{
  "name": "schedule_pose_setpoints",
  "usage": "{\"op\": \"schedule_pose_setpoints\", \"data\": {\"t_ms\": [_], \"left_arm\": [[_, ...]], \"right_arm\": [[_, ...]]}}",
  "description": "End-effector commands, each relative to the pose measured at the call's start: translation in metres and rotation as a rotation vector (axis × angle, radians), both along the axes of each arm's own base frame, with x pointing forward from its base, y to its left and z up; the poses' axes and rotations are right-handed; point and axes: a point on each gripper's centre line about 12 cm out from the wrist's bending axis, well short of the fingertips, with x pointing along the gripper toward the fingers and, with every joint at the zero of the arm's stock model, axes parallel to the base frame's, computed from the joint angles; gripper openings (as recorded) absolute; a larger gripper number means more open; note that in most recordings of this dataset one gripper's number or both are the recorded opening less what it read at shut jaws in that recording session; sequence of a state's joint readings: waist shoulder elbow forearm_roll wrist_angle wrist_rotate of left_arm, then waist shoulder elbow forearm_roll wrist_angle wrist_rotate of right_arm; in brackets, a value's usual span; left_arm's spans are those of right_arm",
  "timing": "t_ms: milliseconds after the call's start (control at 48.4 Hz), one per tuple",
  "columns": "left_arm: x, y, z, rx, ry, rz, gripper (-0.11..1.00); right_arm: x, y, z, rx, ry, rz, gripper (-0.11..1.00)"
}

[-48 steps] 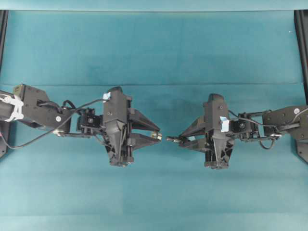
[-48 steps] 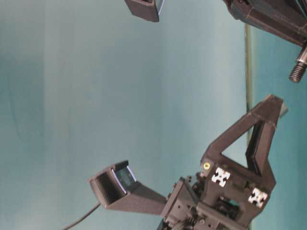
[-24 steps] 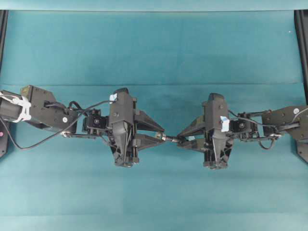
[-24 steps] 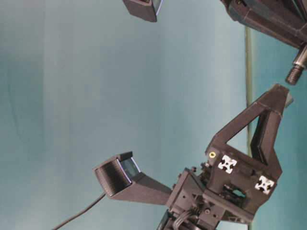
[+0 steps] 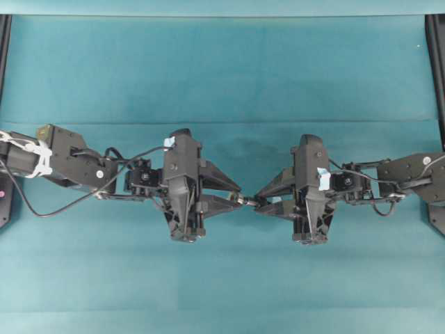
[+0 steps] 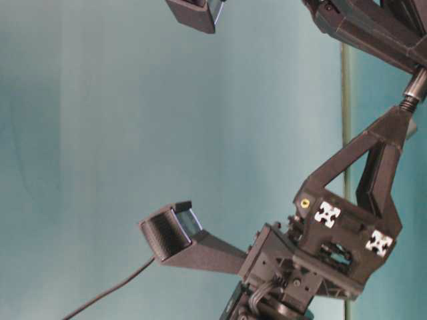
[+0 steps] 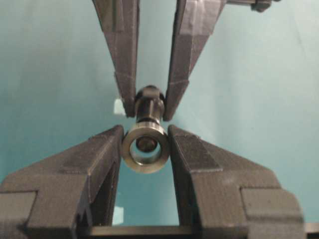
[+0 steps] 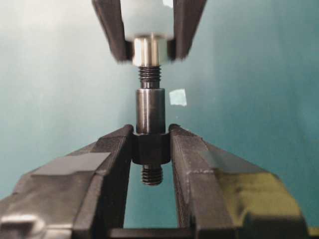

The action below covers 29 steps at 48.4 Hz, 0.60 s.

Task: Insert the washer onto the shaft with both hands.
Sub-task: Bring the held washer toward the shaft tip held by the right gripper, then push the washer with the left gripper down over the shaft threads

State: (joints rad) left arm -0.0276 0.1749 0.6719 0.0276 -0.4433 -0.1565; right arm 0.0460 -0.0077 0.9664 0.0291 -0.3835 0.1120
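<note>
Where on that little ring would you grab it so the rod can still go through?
By its outer rim, pinched from two opposite sides, as the left end effector does now. The washer faces the shaft with its hole unobstructed, so the threaded tip can enter. Gripping across the flat faces would likely block the hole.

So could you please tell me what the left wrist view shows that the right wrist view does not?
Only the left wrist view looks through the dull grey metal washer's hole, the shaft tip inside.

Only the right wrist view shows the dark stepped metal shaft side-on, threaded end entering the washer.

Both show the left tool gripping the washer and the right tool gripping the shaft.
</note>
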Motion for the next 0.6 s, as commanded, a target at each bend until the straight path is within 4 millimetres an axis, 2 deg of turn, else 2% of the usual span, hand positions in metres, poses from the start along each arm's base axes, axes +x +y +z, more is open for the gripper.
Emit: {"op": "schedule_pose_setpoints", "data": {"t_ms": [0,578], "left_arm": [[0.0062,-0.0009,0.0078,-0.003,-0.032,-0.001,0.34],[0.0101,-0.001,0.004,-0.002,-0.024,-0.001,0.34]], "right_arm": [[0.0053,0.0017,0.0078,0.011,-0.033,-0.003,0.0],[0.0058,0.0007,0.0078,0.011,-0.033,-0.006,0.0]]}}
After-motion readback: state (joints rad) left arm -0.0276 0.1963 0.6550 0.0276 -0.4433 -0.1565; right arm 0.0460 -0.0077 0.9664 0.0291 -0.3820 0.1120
